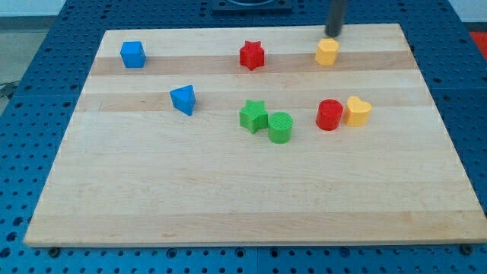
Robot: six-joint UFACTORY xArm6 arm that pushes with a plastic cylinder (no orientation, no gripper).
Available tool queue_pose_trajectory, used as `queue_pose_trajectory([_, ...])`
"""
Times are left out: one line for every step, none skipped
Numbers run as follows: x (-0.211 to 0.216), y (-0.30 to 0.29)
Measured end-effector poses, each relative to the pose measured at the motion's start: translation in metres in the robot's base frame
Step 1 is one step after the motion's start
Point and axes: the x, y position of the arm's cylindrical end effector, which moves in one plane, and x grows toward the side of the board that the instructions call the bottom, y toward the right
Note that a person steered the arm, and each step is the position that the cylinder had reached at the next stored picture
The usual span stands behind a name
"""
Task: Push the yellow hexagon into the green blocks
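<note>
The yellow hexagon (327,52) sits near the board's top edge, right of centre. My tip (333,33) stands just above it toward the view's top, close to or touching its far side. The green star (253,116) and the green cylinder (280,127) sit side by side near the board's middle, below and to the left of the hexagon.
A red star (252,55) lies left of the hexagon. A red cylinder (329,115) and a yellow block (357,111) touch each other right of the green blocks. A blue cube (132,54) and a blue block (183,100) lie at the left. The wooden board (243,198) has edges all round.
</note>
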Motion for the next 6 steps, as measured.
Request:
queue_pose_trajectory([0.0,0.004])
queue_pose_trajectory([0.05,-0.037])
queue_pose_trajectory([0.113,-0.09])
queue_pose_trajectory([0.113,-0.09])
queue_pose_trajectory([0.157,-0.104])
queue_pose_trajectory([0.176,-0.103])
